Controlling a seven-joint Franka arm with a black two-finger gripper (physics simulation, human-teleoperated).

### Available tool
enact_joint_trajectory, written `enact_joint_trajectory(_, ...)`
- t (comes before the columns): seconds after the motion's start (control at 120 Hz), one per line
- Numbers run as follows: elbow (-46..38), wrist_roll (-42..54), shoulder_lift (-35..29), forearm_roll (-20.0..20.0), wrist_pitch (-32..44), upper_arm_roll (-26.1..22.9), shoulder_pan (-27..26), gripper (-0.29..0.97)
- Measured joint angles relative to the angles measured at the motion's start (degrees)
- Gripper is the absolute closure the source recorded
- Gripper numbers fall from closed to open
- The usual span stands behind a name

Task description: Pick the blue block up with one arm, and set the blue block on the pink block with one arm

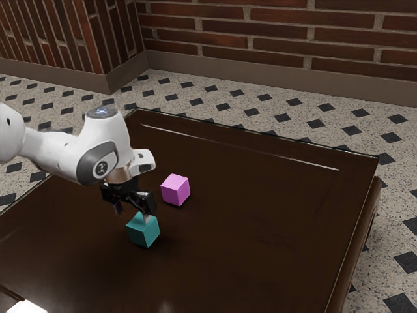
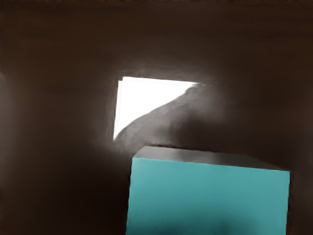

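Blue block [image 1: 143, 230]: 1 | pink block [image 1: 175, 189]: 1 | gripper [image 1: 134, 210]: 1, spread

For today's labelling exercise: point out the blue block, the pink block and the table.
blue block [image 1: 141, 234], exterior view, side face.
pink block [image 1: 175, 180], exterior view, top face.
table [image 1: 273, 195], exterior view, bare top.

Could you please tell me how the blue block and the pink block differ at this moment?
Colour: the blue block is teal-blue, the pink block is magenta-pink.
Relation to the arm: the blue block sits directly under the gripper; the pink block stands clear of it, with nothing over it.
Place: the pink block lies farther back and toward the exterior view's right of the blue block, with a gap between them.
Shared: both look like similar-sized cubes on the dark table.
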Motion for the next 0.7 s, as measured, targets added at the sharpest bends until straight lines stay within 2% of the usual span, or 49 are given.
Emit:
enact_joint_trajectory(0.1, -0.01, -0.18, 1.29, 0.28, 2.62, -0.84, 1.87, 0.0)
enact_joint_trajectory(0.517, -0.18, -0.26, 5.11, 0.1, 7.14, -1.62, 1.13, 0.02)
enact_joint_trajectory(0.592, -0.13, 0.36, 6.13, 0.08, 7.9, -1.6, 1.14, 0.07)
enact_joint_trajectory(0.7, -0.1, 1.13, 6.66, 0.07, 8.75, -1.57, 1.15, 0.21)
